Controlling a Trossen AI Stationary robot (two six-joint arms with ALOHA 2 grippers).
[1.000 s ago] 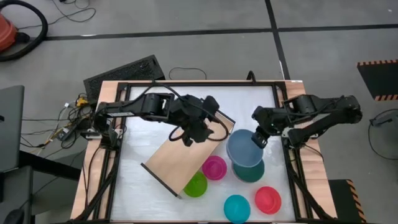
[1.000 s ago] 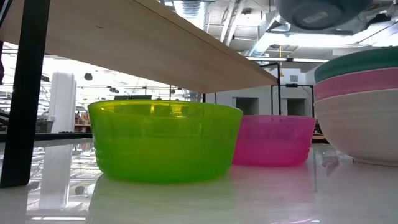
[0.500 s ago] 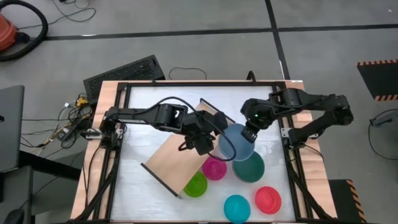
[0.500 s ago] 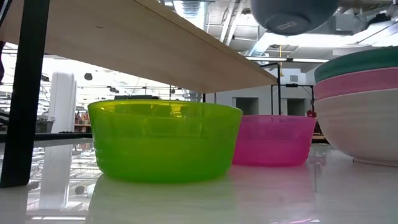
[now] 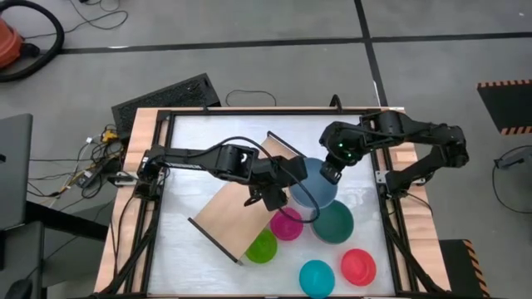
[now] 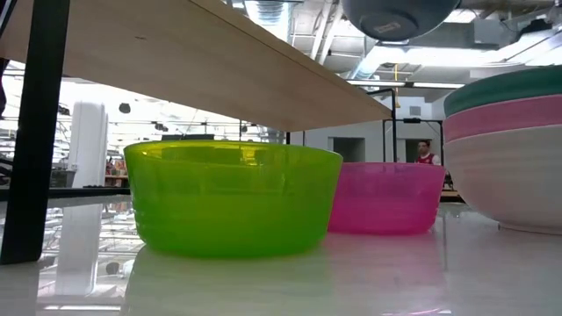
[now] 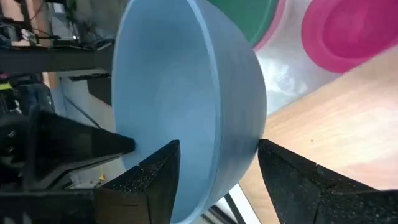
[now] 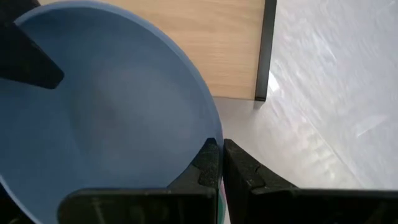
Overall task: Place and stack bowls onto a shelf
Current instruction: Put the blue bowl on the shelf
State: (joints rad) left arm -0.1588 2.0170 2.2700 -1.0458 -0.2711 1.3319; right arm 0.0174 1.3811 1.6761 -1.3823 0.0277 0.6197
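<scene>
bright even light, glare on table [image 5: 199, 158]

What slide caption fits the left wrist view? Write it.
Left gripper open astride the rim of the large blue plastic bowl, above the light-wood shelf.

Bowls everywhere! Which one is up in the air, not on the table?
The blue bowl. The right claw pinches its rim, and the left claw straddles the opposite rim. The other bowls all sit on the table.
</scene>
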